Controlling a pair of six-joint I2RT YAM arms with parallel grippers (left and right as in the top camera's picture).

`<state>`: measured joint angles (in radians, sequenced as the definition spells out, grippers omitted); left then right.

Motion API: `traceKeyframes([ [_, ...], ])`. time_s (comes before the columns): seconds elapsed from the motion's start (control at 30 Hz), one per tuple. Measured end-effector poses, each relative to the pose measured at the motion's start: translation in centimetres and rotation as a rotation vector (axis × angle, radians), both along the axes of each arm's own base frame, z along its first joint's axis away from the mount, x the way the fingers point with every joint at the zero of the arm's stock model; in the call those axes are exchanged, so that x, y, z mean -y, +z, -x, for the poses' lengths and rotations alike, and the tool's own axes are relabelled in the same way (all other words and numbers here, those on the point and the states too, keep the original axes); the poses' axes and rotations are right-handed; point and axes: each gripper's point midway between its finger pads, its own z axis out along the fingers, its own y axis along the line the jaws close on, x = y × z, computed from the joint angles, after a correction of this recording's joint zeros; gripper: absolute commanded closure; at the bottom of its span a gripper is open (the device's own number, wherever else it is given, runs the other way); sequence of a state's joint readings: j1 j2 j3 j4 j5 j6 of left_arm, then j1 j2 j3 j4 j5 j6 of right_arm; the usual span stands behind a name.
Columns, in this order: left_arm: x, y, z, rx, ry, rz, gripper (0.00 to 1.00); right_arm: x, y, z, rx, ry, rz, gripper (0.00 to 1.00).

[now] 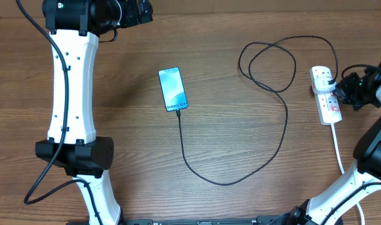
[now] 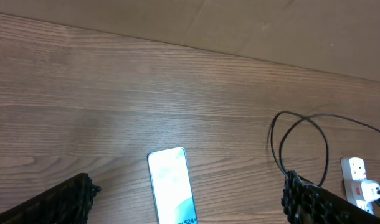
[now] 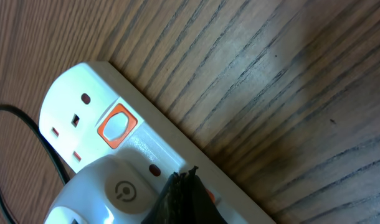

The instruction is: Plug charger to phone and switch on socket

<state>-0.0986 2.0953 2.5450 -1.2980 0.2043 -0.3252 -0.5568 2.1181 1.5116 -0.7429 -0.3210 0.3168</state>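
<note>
- Since the white two-outlet power strip [image 1: 326,95] lies lengthwise along the right edge, your right claw [image 1: 340,87] points across it; shut.
- Your left claw [image 2: 189,186]: wide, empty.

1. The left arm [image 1: 69,81] reaches from the near table edge to the far side.
2. The left gripper [image 2: 189,186] hangs high, its fingers [image 2: 71,196] spread wide.
3. The right arm [image 1: 371,156] bends inward.
4. The right gripper [image 1: 340,89] sits low, its fingertips [image 3: 184,193] pressed together.

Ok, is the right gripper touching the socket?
Cannot tell. In the right wrist view the right gripper overlaps the socket beside a switch, but no contact or gap shows.
</note>
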Motion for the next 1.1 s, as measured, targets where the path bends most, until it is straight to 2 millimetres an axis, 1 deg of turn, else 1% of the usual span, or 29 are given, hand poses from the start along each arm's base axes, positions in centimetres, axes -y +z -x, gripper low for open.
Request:
traceKeyframes([
  [0.43, 0.00, 0.00, 0.00, 0.000, 0.000, 0.000, 0.01, -0.24, 0.15, 0.28, -0.017, 0.004, -0.009, 0.96],
  [0.6, 0.00, 0.00, 0.00, 0.000, 0.000, 0.000, 0.00, -0.47, 0.19, 0.47, -0.024, 0.009, -0.020, 0.96],
  [0.67, 0.00, 0.00, 0.00, 0.000, 0.000, 0.000, 0.01, -0.88, 0.22, 0.75, -0.033, 0.015, -0.037, 0.96],
  [1.1, 0.00, 0.00, 0.00, 0.000, 0.000, 0.000, 0.00, -0.79, 0.31, 0.55, -0.023, 0.027, -0.027, 0.96],
])
